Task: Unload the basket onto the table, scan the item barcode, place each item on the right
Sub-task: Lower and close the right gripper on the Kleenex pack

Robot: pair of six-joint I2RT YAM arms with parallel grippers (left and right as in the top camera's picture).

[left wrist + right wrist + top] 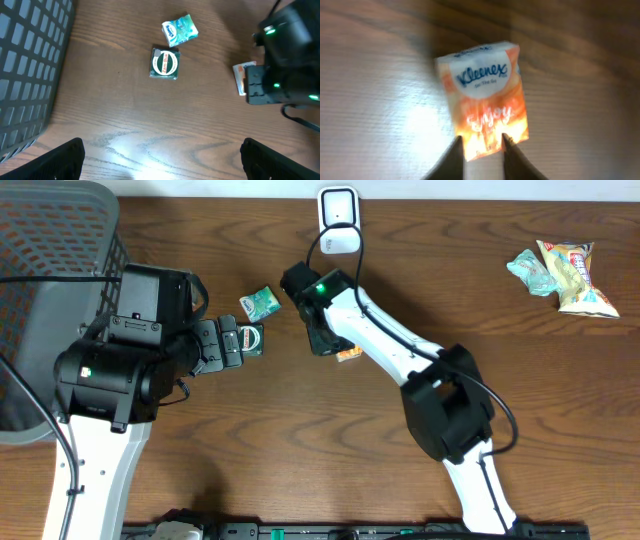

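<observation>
Kleenex pack (485,95), orange and white, printed face up, flat on the brown wooden table (200,470) near the middle. Sits on the robot's side of the white scanner (338,220) at the far edge, well apart from it. Mostly hidden in the overhead view beneath the right gripper (482,150), with only an orange corner showing. Right jaws narrow, dark fingertips (456,157) over the pack's lower edge; cannot tell whether pinching it or just above it. Left gripper (160,162) spread wide, holding nothing, over bare wood with a green Zam-Buk tin (165,64) ahead of it. Just beyond the tin, a small teal sachet (180,29), close but apart. Grey mesh basket (50,240) at the left edge. Two snack packets (575,275) side by side in the far right corner.
</observation>
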